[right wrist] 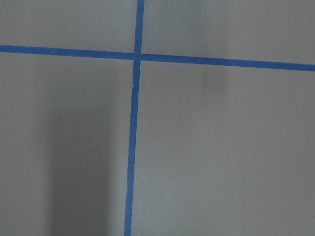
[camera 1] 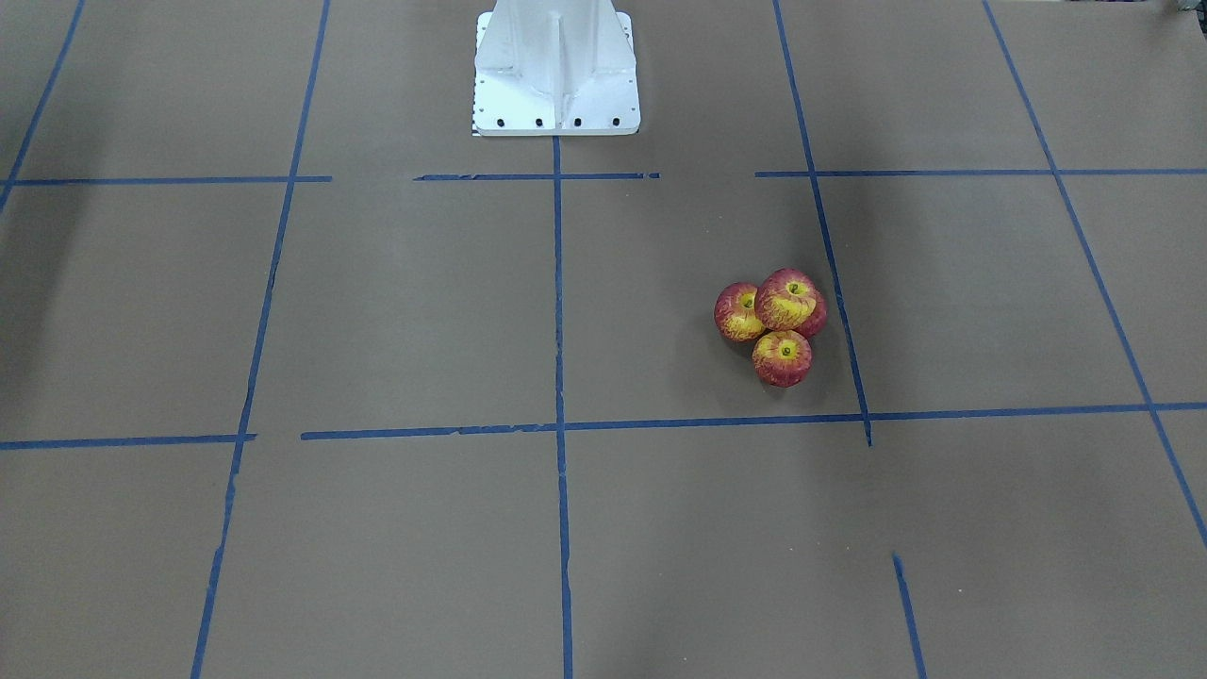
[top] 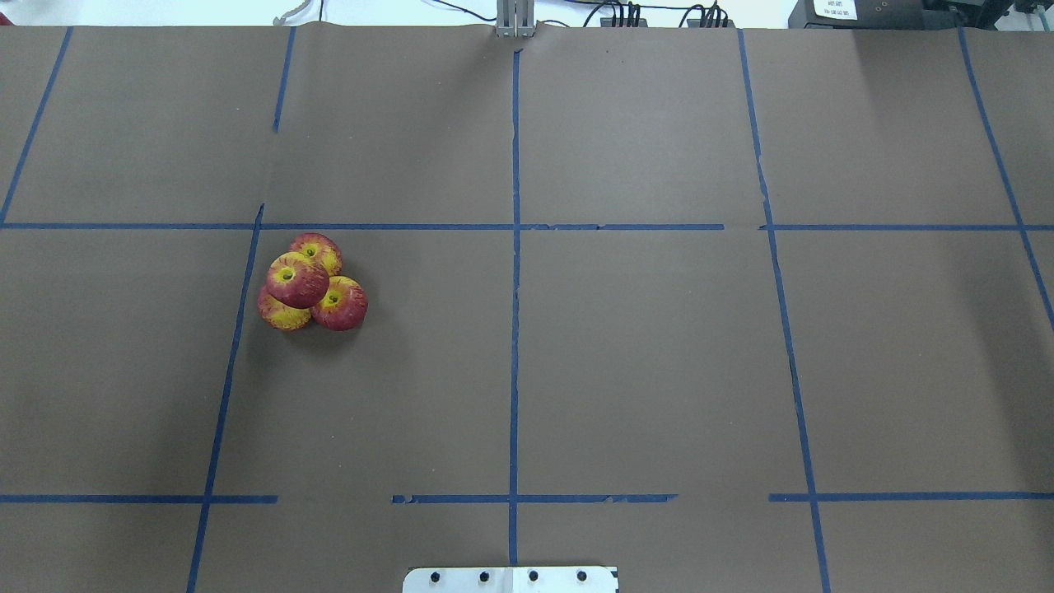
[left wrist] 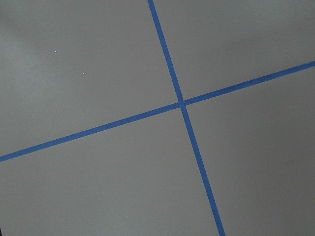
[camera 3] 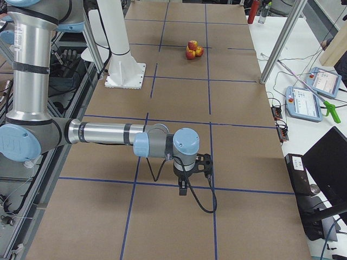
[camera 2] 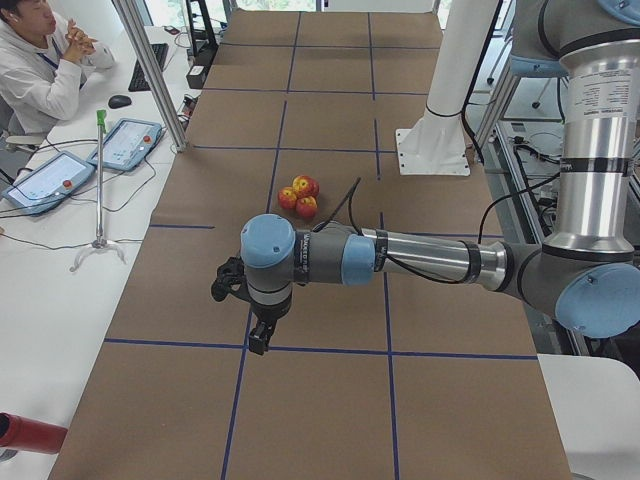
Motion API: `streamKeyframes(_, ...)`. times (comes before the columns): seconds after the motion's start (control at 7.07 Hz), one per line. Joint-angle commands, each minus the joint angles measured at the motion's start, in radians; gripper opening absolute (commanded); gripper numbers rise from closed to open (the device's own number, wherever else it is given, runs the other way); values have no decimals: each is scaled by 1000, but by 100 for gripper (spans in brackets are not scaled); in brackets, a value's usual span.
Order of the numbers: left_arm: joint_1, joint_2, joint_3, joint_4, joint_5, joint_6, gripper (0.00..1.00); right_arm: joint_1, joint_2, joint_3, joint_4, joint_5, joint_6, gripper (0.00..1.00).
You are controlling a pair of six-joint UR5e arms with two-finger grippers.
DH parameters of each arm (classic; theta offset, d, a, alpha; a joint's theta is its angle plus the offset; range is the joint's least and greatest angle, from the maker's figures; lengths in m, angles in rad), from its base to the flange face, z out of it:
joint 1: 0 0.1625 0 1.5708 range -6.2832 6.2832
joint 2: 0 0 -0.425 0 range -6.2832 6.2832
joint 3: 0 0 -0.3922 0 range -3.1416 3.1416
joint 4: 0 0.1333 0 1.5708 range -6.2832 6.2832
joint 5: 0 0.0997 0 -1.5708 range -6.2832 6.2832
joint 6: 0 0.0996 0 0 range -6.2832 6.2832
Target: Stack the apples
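Apples [top: 297, 280]: four, red with yellow streaks, in one tight pile on the counter [top: 642, 371]. With the overhead view as a dial and 12 pointing away from the robot, the pile sits at about 9 o'clock from the middle of the counter, on the robot's left half.
Pile, lower layer: three apples touching one another, at roughly 12 [top: 318, 249], 4 [top: 342, 304] and 7 o'clock [top: 280, 314] around the pile's middle.
Pile, upper layer: one apple resting on the three, stem dimple up and tilted slightly.
Tape lines [top: 515, 371]: blue, marking the brown counter into squares. The pile lies just inside a square, beside the line at its 9 o'clock side, without touching it.
Left fingers [camera 2: 260, 340]: pointing down above the counter near a tape crossing, well apart from the pile. Seen only from the side, so I cannot tell how wide they stand.
Right fingers [camera 3: 183, 188]: pointing down above the counter at the far end from the pile. I cannot tell their spread either.
Wrist cameras: each shows only bare counter and one tape crossing.
Mounting plate [camera 1: 556, 118]: white, at 6 o'clock on the dial, at the counter's edge.
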State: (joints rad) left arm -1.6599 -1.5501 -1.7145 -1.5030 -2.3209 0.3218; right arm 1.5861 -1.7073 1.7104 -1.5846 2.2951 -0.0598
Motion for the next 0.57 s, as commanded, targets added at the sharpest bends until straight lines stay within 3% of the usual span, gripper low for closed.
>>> streamKeyframes(0.0,0,-2,-1,1,0,-1,100,0,0,0,0,0,0,100)
streamKeyframes(0.42,0,-4,23,6,-2,-10,100,0,0,0,0,0,0,100)
